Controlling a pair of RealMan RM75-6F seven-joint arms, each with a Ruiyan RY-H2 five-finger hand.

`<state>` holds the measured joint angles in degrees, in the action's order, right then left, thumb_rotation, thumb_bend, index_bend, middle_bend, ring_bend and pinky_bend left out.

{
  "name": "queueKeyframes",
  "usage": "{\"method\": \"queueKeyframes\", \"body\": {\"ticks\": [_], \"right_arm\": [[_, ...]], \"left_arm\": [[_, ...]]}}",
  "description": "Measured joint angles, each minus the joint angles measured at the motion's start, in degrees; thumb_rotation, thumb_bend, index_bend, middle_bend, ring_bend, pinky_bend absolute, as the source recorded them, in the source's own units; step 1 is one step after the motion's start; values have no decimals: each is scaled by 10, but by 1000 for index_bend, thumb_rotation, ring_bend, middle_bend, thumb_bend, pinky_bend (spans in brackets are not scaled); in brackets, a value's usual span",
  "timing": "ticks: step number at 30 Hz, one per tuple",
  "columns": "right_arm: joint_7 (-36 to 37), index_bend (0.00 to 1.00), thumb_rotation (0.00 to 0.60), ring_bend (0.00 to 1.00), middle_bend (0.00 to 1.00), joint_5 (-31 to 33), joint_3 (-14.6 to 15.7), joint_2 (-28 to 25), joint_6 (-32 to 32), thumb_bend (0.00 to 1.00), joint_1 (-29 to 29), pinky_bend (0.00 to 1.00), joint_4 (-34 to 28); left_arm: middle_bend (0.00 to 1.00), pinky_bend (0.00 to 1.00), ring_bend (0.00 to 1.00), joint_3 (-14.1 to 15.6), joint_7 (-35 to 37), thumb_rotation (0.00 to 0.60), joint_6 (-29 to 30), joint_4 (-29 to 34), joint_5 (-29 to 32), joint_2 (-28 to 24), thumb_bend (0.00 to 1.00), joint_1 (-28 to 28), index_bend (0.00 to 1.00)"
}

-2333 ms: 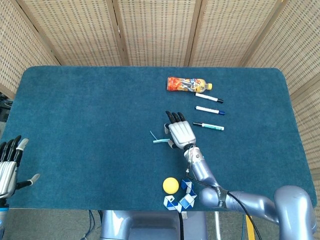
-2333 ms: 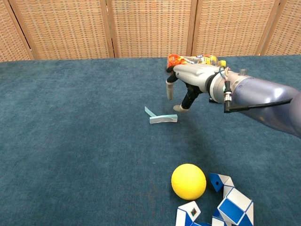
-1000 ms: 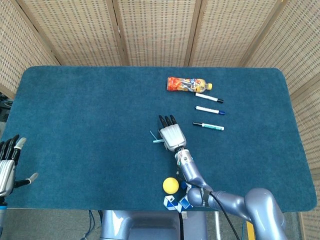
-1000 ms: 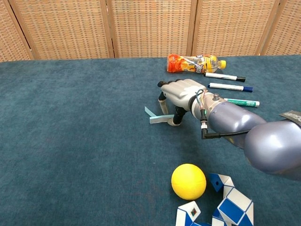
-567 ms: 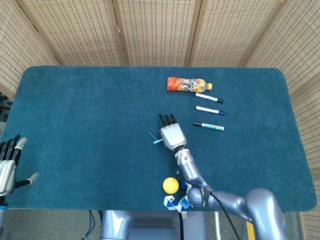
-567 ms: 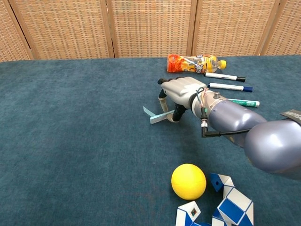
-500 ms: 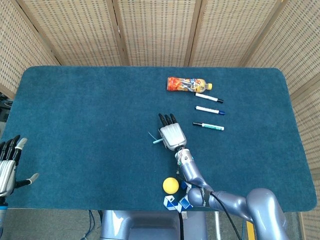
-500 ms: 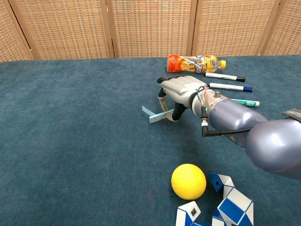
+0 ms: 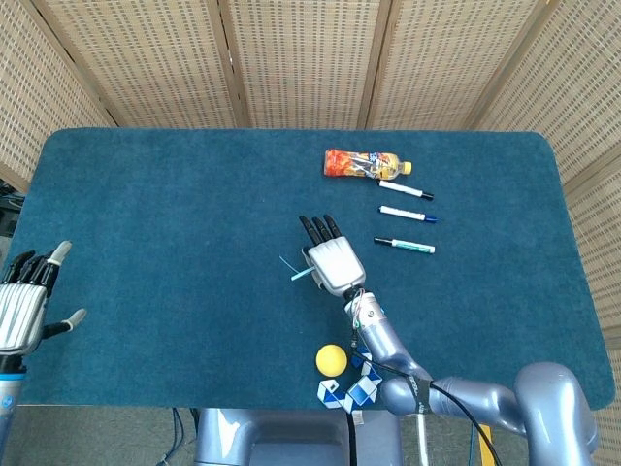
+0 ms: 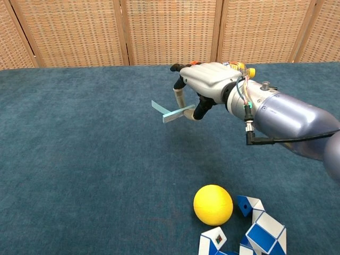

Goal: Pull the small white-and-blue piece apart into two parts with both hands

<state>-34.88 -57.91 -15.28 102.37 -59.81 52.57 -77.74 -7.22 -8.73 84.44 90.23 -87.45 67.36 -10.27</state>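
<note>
Leftmost, at the near-left edge of the dark teal carpeted table [image 9: 175, 214], the silver left hand [image 9: 27, 309] hovers with its dark-tipped fingers spread and nothing in them; only the head view shows it. Toward the middle, the small white-and-blue piece [image 10: 171, 112], a thin pale strip with a bent end, is clear of the table surface, pinched between the thumb and a finger of the silver right hand [image 10: 204, 85]. The strip sticks out to the left of that hand, with its bent end at the far left. In the head view the same piece [image 9: 292, 271] shows as a thin light sliver just left of the right hand [image 9: 332, 260], whose other dark-tipped fingers point toward the far side of the table. Near the front edge lie a yellow ball [image 10: 213, 204] and, just beside it, a folded blue-and-white snake puzzle [image 10: 254, 231]. Farther right and back, an orange plastic bottle [image 9: 366, 163] lies on its side, with three white marker pens [image 9: 407, 216] lined up near it.
</note>
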Motion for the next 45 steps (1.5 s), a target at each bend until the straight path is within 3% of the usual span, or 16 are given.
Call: {"method": "queueKeyframes", "body": {"ticks": [6,11,21,30,45], "right_arm": [[-26,606,600,0,0,5,-1,-26,-20,569,-11,0,-49],[-49,606,600,0,0,25,-6,-28,-27,569,-10,0,-67],[-75,606,600,0,0,62,-22,-16,-35,569,2,0,-91],[-92,606,600,0,0,78,-29,-13,-51,569,8,0,-115],[-93,606,600,0,0,89,-36,-6,-67,569,15,0,-134]], "left_arm": [[805,826,847,-24,60,600,-20,-101,-61,38,0,-82,110],[918,931,952,-38,89,600,-60,-153,-92,79,0,-153,191],[943,941,967,-52,121,600,-154,-179,-79,164,0,-245,270],[943,941,967,-51,163,600,-172,-243,-75,235,9,-294,335],[943,941,967,-36,222,600,-200,-295,-70,296,232,-354,442]]}}
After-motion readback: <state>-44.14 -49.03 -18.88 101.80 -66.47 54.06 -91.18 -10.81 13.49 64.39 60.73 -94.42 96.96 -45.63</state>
